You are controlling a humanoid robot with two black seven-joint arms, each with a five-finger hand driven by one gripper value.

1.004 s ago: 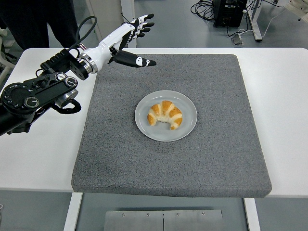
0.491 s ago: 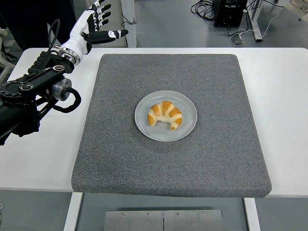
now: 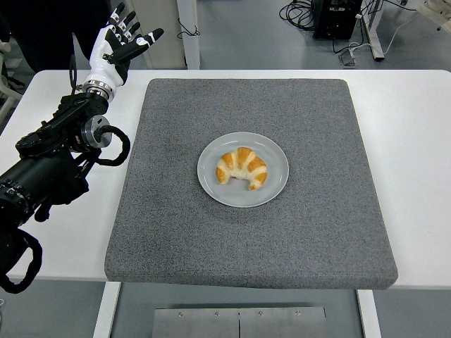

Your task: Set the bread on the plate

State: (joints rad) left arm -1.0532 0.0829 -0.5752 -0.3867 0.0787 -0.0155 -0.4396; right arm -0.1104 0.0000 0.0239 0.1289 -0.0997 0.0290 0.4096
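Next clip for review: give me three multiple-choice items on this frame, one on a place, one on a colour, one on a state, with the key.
1. Where does the croissant lie?
A. on the bare mat
B. on the plate
C. in the hand

2. What colour is the mat under the plate?
A. grey
B. red
C. green

3. How is the left hand?
A. closed on the croissant
B. pressed flat on the plate
C. fingers spread, holding nothing

Key:
1 B, the croissant sits within the plate's rim.
2 A, the mat is dark grey on the white table.
3 C, the hand is raised at the table's far left corner, clear of everything.
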